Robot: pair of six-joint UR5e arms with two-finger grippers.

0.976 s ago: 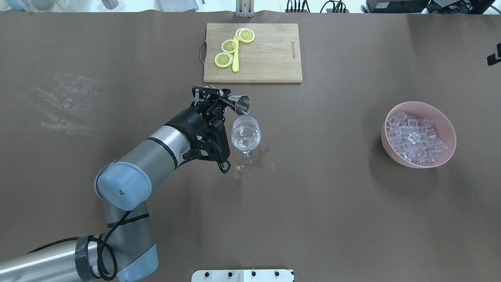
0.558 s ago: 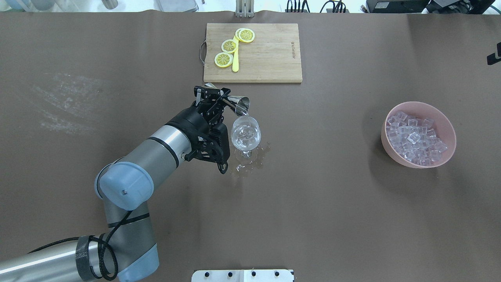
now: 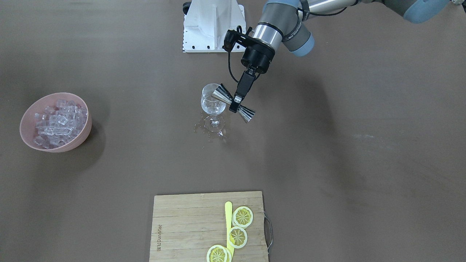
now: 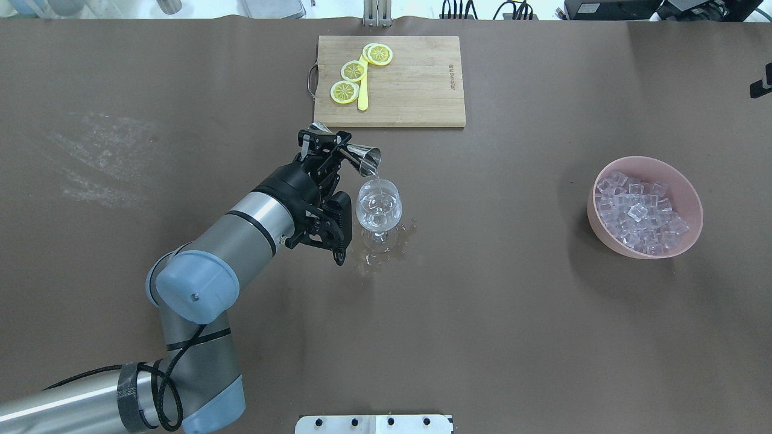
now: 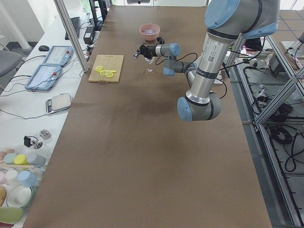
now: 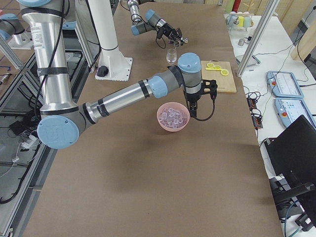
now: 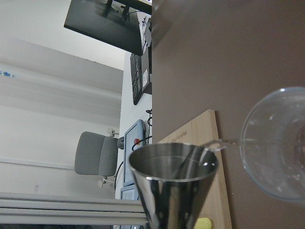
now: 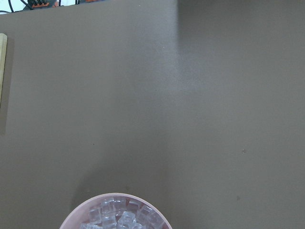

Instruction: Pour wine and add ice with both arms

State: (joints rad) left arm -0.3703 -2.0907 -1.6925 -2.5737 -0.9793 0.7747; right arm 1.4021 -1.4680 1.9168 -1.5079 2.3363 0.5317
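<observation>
My left gripper (image 4: pixel 330 147) is shut on the waist of a steel double-cone jigger (image 4: pixel 362 158), held tilted just beyond the rim of the wine glass (image 4: pixel 378 205). A thin stream of clear wine (image 4: pixel 378 181) runs from the jigger's mouth into the bowl of the glass; the stream also shows in the left wrist view (image 7: pixel 224 143). The glass stands upright with a little liquid in it. The ice (image 4: pixel 639 214) lies in a pink bowl (image 4: pixel 693 199) at the right. My right gripper (image 6: pixel 192 111) hangs above that bowl; I cannot tell whether it is open or shut.
A puddle of spilled liquid (image 4: pixel 386 253) lies around the glass's foot. A wooden cutting board (image 4: pixel 422 84) with lemon slices (image 4: pixel 345 91) and a yellow stick (image 4: pixel 362 96) sits at the far side. The white base block (image 4: pixel 374 424) is at the near edge.
My left gripper has drawn the jigger slightly away from the glass, toward the far left. The stream from its mouth into the glass now shows longer.
</observation>
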